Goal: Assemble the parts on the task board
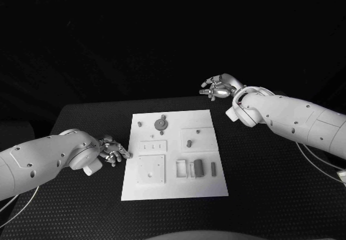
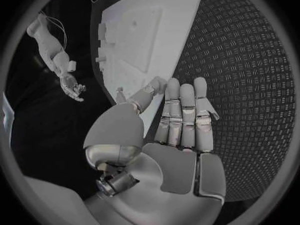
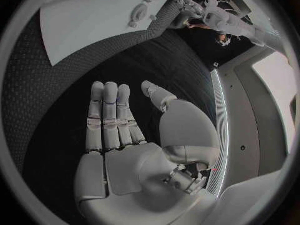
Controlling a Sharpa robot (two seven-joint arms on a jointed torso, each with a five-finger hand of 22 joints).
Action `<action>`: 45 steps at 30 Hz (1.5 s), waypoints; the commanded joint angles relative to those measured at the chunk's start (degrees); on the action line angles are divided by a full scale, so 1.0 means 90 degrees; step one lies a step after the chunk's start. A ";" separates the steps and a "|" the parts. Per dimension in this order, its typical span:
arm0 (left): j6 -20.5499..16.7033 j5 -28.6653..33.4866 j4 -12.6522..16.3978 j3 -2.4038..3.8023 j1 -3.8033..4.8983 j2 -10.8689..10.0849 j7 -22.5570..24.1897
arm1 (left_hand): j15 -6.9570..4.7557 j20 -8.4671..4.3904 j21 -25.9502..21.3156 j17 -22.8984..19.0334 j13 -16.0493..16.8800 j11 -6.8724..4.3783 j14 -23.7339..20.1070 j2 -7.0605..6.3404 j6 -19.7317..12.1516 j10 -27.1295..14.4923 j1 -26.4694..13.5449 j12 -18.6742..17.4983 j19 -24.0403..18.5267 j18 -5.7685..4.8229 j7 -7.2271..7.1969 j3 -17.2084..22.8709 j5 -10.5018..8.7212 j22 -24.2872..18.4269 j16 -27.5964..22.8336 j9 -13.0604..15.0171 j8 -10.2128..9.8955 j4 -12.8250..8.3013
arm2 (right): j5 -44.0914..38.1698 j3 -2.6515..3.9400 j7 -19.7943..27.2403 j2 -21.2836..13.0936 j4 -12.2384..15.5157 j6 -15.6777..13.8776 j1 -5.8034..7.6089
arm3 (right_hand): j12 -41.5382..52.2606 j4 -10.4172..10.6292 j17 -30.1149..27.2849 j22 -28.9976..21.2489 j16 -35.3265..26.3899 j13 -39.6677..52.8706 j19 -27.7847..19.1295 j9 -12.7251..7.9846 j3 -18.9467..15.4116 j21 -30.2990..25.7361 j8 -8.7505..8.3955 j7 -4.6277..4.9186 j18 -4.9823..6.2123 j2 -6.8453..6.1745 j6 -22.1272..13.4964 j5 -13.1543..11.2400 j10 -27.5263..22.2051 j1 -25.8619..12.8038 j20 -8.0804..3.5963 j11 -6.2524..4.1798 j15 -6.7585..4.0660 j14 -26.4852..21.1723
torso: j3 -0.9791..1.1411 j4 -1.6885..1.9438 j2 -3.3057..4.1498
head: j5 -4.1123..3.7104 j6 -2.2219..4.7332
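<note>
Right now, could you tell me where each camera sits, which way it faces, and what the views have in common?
Head view: on the robot's head, looking down at the black table and task board; both arms enter, left hand beside the board, right hand beyond it.
Left wrist view: behind the left hand, facing the board.
Right wrist view: behind the right hand, facing mostly past the table's far edge, the board at the top left.
All three share the board.

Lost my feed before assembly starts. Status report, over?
Left hand mostly closed, at the board's left edge. Right hand open, beyond the far right corner. Board untouched, parts lying on it. Nothing in the way.
</note>
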 commanded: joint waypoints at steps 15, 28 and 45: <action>-0.0279 0.0035 0.0144 0.0137 0.0041 -0.0093 -0.0001 | -0.0019 -0.0009 0.0015 0.0027 0.0021 -0.0092 0.0070 0.0056 0.0278 0.0097 0.0130 0.0054 0.0080 -0.0041 -0.0049 0.0081 0.0025 0.0136 0.0080 0.0027 0.0079 0.0014 | 0.0002 0.0002 0.0051 -0.0001 0.0009 0.0058 -0.0003 | 0.0045 0.0016 0.0010 0.0010 -0.0022 -0.0012 0.0044 -0.0010 -0.0001 -0.0039 0.0036 0.0239 0.0086 -0.0009 0.0271 -0.0027 -0.0751 -0.0033 -0.0001 0.0204 -0.0003 0.0049 | -0.0001 0.0000 0.0001 | 0.0007 0.0012; -0.0421 -0.0159 0.0277 0.0147 0.0171 -0.0115 0.0070 | -0.0072 -0.0060 0.0069 0.0044 0.0026 -0.0151 0.0190 -0.0064 0.0410 0.0221 0.0120 0.0102 0.0177 -0.0049 -0.0110 0.0172 0.0132 0.0141 0.0114 0.0063 0.0143 0.0034 | 0.0003 0.0002 0.0051 0.0009 0.0010 0.0059 -0.0003 | 0.0047 0.0016 0.0013 0.0012 -0.0025 -0.0015 0.0044 -0.0011 -0.0002 -0.0041 0.0037 0.0239 0.0086 -0.0009 0.0271 -0.0027 -0.0752 -0.0034 -0.0001 0.0205 -0.0002 0.0050 | -0.0002 0.0002 0.0000 | 0.0017 0.0023; -0.1079 -0.0688 0.0551 0.0145 0.0487 0.0102 0.0072 | -0.0180 -0.0169 0.0231 0.0107 0.0073 -0.0264 0.0424 -0.0373 0.0636 0.0467 -0.0008 0.0220 0.0389 -0.0055 -0.0220 0.0259 0.1048 0.0147 0.0225 0.0183 0.0243 0.0085 | 0.0003 0.0002 0.0047 0.0039 0.0005 0.0061 -0.0002 | 0.0047 0.0015 0.0015 0.0013 -0.0027 -0.0017 0.0044 -0.0011 -0.0002 -0.0042 0.0038 0.0239 0.0086 -0.0010 0.0271 -0.0027 -0.0752 -0.0033 -0.0001 0.0205 -0.0002 0.0050 | 0.0000 0.0001 0.0003 | 0.0018 0.0047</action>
